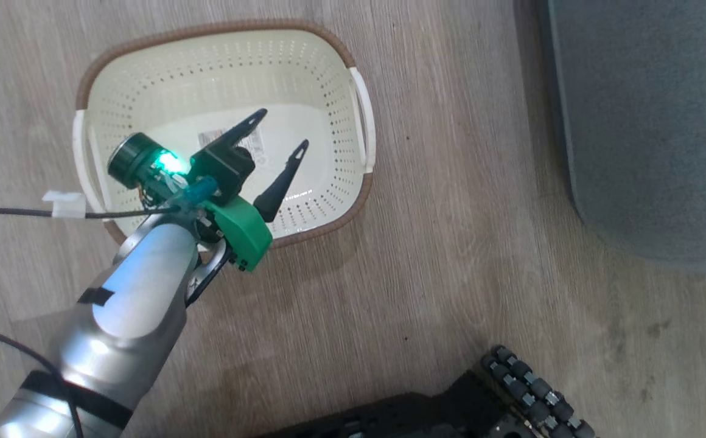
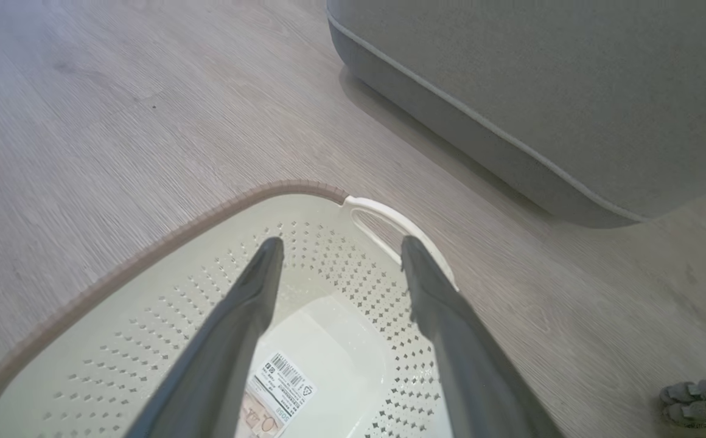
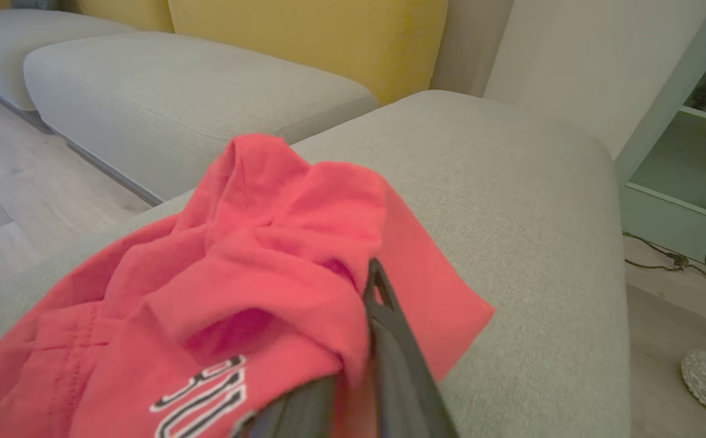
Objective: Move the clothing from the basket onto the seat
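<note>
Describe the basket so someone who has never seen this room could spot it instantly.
Start at the pale wood-look floor beside the large grey-green seat. The basket sits there, a rounded cream tub with perforated walls. Its brown woven-look rim, two white side handles and barcode label inside set it apart.

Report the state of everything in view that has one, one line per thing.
basket: upright on the floor, no clothing inside, just a label on its bottom.
clothing: crumpled on the seat, bunched around the fingers of the right gripper.
seat: bears the clothing.
left gripper: open, over the basket, holding nothing.
right gripper: fingers close together in the fabric; grip unclear.
</note>
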